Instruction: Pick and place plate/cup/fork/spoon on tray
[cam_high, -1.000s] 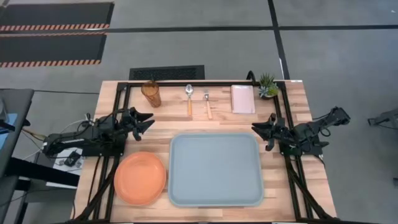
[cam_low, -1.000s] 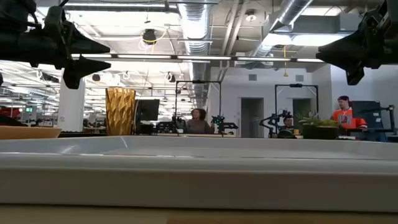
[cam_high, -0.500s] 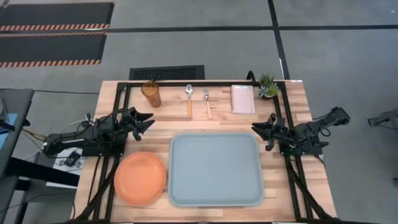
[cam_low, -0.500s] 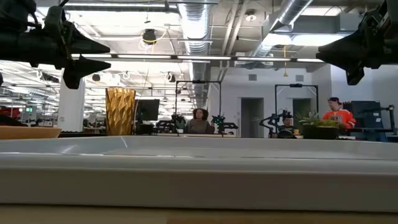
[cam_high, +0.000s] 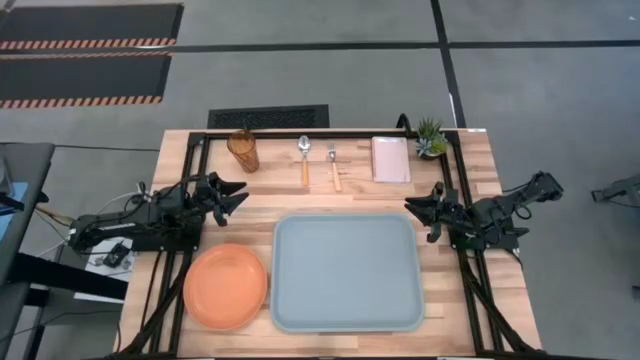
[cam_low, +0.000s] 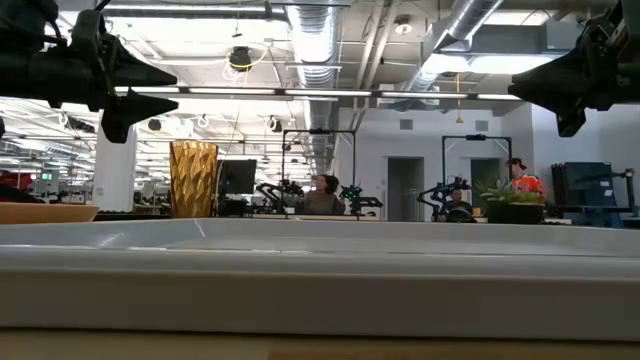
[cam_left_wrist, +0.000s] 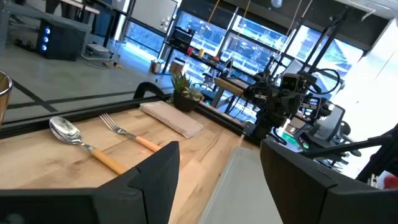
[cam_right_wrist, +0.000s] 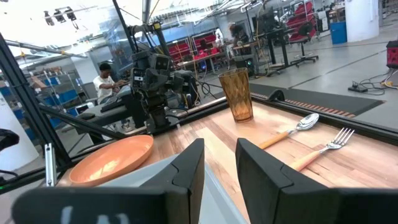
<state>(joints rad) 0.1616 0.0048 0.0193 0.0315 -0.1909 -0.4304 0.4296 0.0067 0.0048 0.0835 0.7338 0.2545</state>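
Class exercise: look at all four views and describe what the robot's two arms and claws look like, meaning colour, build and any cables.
Both arms are black, jointed and slim, mounted on a black frame at the table's sides. The left claw and right claw each end in two dark, flat, tapered fingers. Thin cables run along the left arm near its base. No markings are legible.

Grey floor (cam_high: 400, 90), exposed ceiling ducts (cam_low: 310, 30)

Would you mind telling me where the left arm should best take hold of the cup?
Probably around its upper wall, coming in level from the side facing the left tool. The cup stands upright and taller than wide, at the table's far edge, with the spoon apart to one side.
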